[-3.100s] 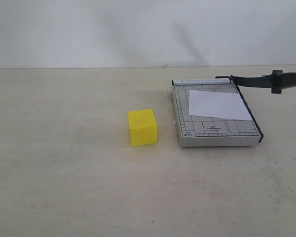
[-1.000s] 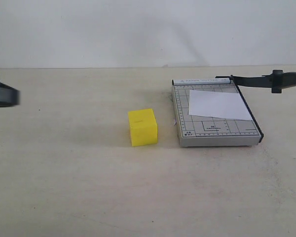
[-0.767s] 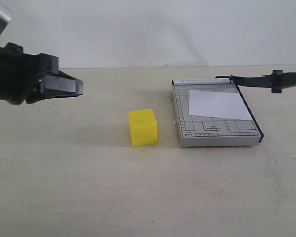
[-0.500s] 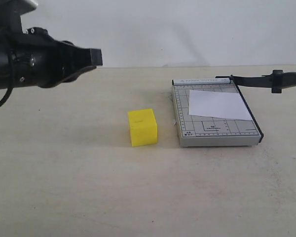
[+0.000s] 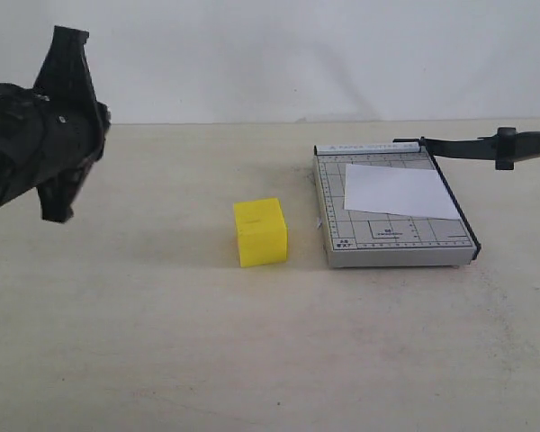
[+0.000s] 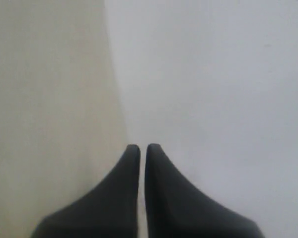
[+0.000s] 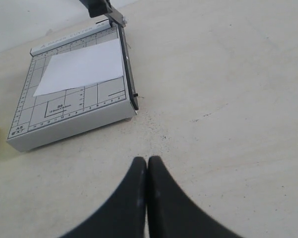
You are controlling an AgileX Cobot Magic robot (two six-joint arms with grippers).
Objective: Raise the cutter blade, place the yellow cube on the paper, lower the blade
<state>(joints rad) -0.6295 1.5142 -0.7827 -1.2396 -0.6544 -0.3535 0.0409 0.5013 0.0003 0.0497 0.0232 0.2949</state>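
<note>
1. Count: one yellow cube (image 5: 260, 232), one white paper (image 5: 399, 191), one grey paper trimmer (image 5: 391, 243) with one cutter blade (image 5: 468, 147), two pincers.
2. Left pincer (image 6: 139, 148): fingertips together, gripping nothing; it points to where the table (image 5: 162, 342) meets the wall (image 6: 213, 74).
3. Right pincer (image 7: 147, 159): fingertips together, gripping nothing.
4. Cube stands on the table, well apart from the left pincer, between it and the trimmer.
5. Paper lies flat on the trimmer board, ahead of the right pincer, apart from it.
6. Blade is lifted off the board, hinged at the corner farthest from the right pincer; neither pincer touches it.
</note>
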